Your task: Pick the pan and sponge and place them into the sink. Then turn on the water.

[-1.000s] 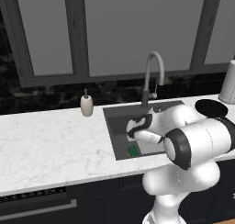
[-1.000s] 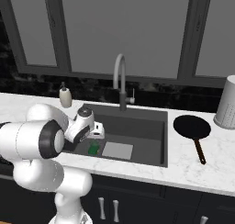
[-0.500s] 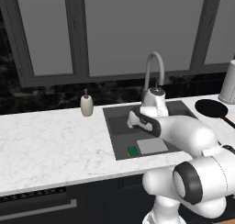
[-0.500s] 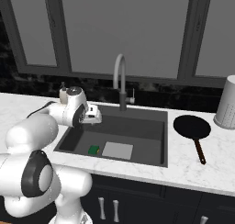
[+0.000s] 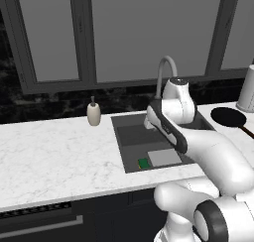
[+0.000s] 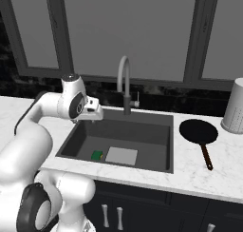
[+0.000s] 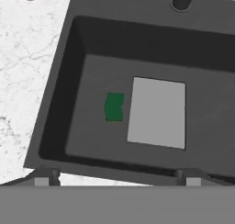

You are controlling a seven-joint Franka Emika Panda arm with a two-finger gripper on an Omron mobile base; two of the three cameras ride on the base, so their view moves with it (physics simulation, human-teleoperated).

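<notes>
Sponge (image 7: 114, 106): in sink (image 6: 156, 131), beside lighter patch. Pan (image 6: 199, 130): on counter R of sink, untouched. Gripper (image 6: 93, 116): jaws wide, empty, over sink's L edge. Risk: thin handle slips, pan tips or hits faucet (image 6: 124, 79) en route.

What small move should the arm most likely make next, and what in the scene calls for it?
Probably swing right toward the pan. The sponge already lies on the sink floor, the gripper hangs open and empty above the basin, and the pan sits on the counter.
</notes>
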